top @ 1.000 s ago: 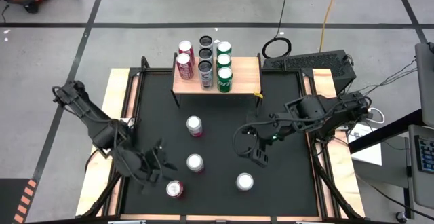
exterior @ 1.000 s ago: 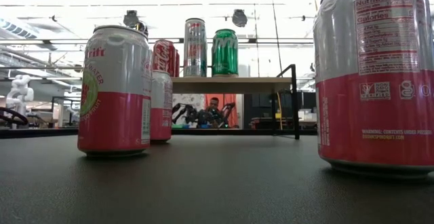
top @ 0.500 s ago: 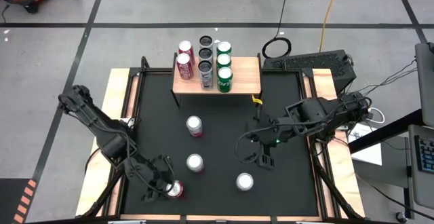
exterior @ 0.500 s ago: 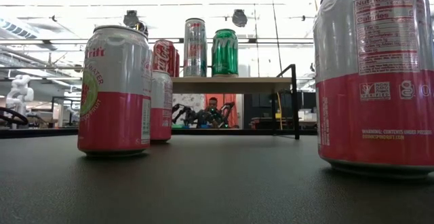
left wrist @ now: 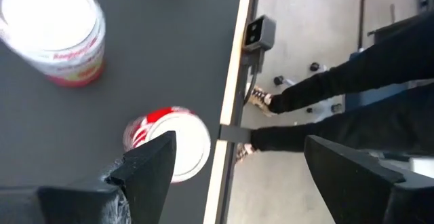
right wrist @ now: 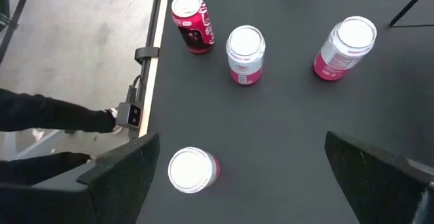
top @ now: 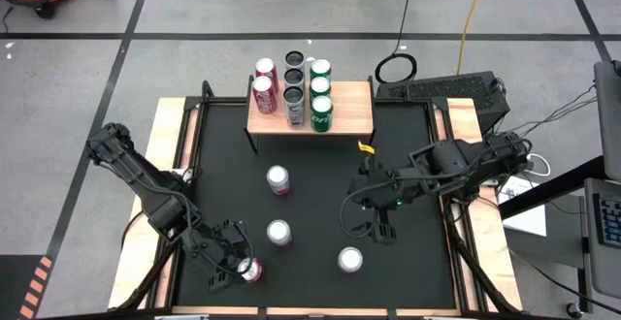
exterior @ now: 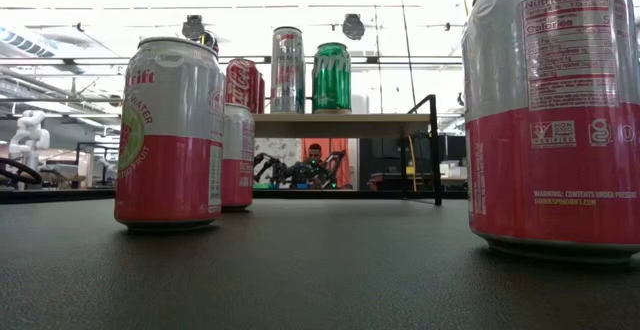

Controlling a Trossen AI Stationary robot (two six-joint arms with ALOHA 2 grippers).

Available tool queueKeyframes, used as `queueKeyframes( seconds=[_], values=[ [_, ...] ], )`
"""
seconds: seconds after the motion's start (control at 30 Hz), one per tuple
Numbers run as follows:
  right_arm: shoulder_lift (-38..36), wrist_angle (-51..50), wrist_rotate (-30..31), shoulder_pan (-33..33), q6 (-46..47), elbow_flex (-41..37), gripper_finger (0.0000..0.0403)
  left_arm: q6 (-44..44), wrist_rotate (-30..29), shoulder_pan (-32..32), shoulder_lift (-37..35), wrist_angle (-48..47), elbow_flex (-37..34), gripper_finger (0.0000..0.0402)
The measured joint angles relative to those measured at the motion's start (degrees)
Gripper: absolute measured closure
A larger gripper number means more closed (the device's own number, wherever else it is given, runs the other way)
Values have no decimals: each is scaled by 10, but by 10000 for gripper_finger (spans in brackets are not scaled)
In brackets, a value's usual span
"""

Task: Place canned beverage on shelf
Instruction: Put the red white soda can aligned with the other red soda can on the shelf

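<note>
Black table [top: 320, 175] under both arms. At the far edge, shelf [top: 351, 116] carrying eight upright cans in three rows. Right gripper [top: 378, 225] spread wide above bare mat, near a white-topped can [top: 350, 259]. Left gripper [top: 236, 270] spread at the near edge, one finger beside a red can [top: 251, 271], not gripping it. Two more pink-and-white cans [top: 278, 179] standing mid-table, apart.

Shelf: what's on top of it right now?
The shelf holds eight upright cans on its left half: two red, three dark, three green. Its right half is bare board. Under the cans, the board is hidden.
</note>
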Motion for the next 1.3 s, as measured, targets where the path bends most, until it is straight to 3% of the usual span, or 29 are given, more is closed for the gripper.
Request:
queueKeyframes(
  seconds=[0.3, 0.57, 0.8, 1.3],
  values=[
    [0, 0, 0, 0, -2, 0, 3, 10, -24, 10, 1, -42, 0, 67],
    [0, 0, 1, 0, 24, 0, 3, 3, -24, -2, 46, -42, 0, 5],
    [0, 0, 2, 0, 26, 0, 3, -6, -24, -15, 86, -37, 0, 9],
    [0, 0, 5, 0, 37, 0, 3, -123, -48, -28, 151, -39, 0, 10]
  ],
)
